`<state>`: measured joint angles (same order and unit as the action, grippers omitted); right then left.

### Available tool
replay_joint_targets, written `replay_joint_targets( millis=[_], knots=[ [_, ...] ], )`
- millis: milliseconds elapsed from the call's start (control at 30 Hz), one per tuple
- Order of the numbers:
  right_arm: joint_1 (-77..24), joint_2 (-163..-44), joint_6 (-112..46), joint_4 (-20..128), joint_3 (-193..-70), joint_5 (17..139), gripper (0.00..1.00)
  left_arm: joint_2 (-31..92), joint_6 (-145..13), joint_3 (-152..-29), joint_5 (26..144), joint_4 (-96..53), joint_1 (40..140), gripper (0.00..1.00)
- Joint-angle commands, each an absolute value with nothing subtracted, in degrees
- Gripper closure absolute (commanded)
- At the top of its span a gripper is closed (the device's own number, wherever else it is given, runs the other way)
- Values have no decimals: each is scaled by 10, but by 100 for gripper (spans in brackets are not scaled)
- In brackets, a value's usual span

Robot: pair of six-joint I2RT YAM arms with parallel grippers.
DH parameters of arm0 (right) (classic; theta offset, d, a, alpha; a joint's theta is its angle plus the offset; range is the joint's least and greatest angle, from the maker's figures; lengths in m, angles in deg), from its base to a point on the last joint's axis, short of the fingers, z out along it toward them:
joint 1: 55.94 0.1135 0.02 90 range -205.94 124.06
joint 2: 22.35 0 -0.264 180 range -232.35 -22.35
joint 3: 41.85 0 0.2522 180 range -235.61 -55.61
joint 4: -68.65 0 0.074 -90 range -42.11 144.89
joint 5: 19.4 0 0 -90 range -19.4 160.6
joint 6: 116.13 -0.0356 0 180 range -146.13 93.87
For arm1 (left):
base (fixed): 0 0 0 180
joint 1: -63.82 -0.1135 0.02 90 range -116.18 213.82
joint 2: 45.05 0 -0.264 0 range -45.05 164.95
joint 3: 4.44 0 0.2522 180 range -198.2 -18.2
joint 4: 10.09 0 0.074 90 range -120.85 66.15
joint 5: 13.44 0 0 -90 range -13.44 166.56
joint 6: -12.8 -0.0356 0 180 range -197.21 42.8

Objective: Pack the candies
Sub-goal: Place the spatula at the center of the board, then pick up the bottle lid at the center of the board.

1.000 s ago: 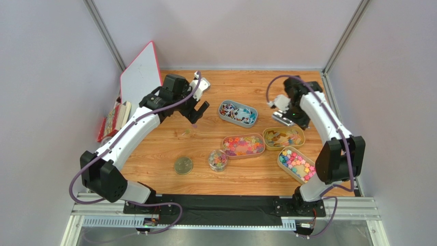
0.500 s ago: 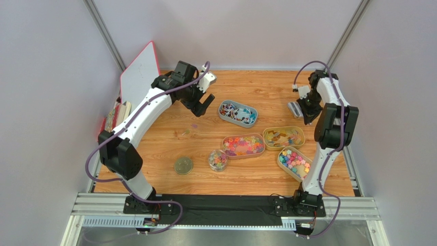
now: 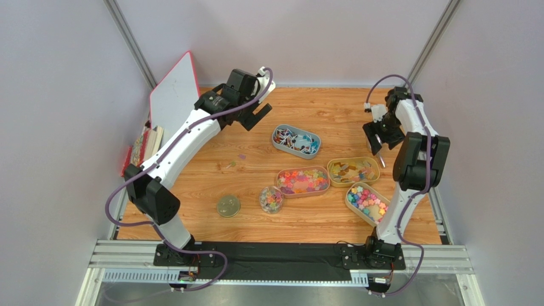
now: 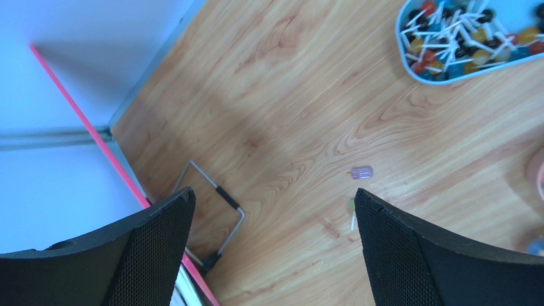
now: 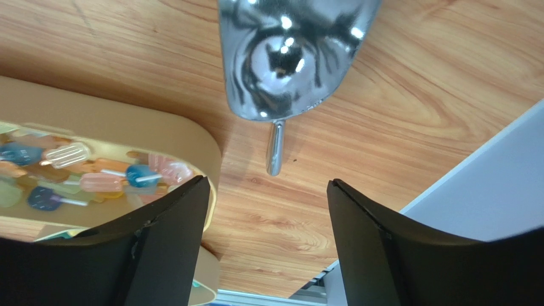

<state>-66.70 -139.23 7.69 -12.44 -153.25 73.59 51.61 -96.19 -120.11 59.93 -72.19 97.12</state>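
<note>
- Since a second ago the right claw (image 3: pixel 377 139) has come down just beyond the trays and let go of the metal scoop (image 5: pixel 290 51). The left claw (image 3: pixel 255 116) has moved up and toward the back wall.
- Top view: both claws stand spread, pinching nothing.
- Just nearward of the right claw sits the tan tray (image 3: pixel 378 172) of amber candies (image 3: pixel 351 171). Farther nearward are the bright pink-green candies (image 3: pixel 369 203).
- Just right of the left claw lies the grey tray (image 3: pixel 274 135) of wrapped lollipops (image 3: pixel 297 141).
- Nearward of the left claw, well apart from it, are the red-orange candies (image 3: pixel 303 181), a clear jar (image 3: pixel 271 199) holding mixed sweets, and its lid (image 3: pixel 228 206) beside it.
- Left wrist view: the fingers (image 4: pixel 128 255) are spread. Ahead of the claw, toward its right finger, two loose candies lie on bare wood, one purple (image 4: pixel 362 172) and one green (image 4: pixel 351 206).
- Off the left finger a red-edged board (image 4: pixel 83 116) leans by a wire stand (image 4: pixel 226 196).
- Right wrist view: the scoop lies ahead of the spread claw, handle toward it, touching neither finger. The amber tray's rim is just off the left finger.
</note>
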Motion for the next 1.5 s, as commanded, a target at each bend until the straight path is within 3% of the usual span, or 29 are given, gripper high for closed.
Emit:
replay_joint_targets(
  millis=[0,67,133,167,267,433,633,833,1067,1300,1467],
  knots=[
    [-670,-1290,85,-102,-1537,816,25,445,-1008,-1196,696,-758,970,0],
    [-668,-1256,113,-114,-1529,908,23,410,-1034,-1138,723,-753,970,0],
    [-664,-1191,162,-127,-1503,991,13,358,-1032,-1096,743,-766,956,0],
    [-651,-1168,225,-137,-1487,1064,0,336,-1030,-1080,761,-768,948,0],
    [-567,-1083,304,-138,-1419,1052,0,240,-1032,-989,785,-742,917,0],
    [-403,-1064,342,-184,-1388,991,0,121,-1038,-883,815,-745,909,0],
    [-184,-1134,369,-155,-1422,962,0,22,-1027,-837,796,-762,853,0],
    [-86,-1262,344,-84,-1526,1000,0,-25,-961,-840,709,-782,823,0],
    [22,-1347,382,45,-1531,1000,0,-63,-928,-822,555,-788,782,0],
    [73,-1422,382,78,-1559,1011,0,44,-781,-885,724,-825,603,2],
    [81,-1454,367,122,-1575,992,0,42,-799,-889,717,-763,594,1]
  ],
)
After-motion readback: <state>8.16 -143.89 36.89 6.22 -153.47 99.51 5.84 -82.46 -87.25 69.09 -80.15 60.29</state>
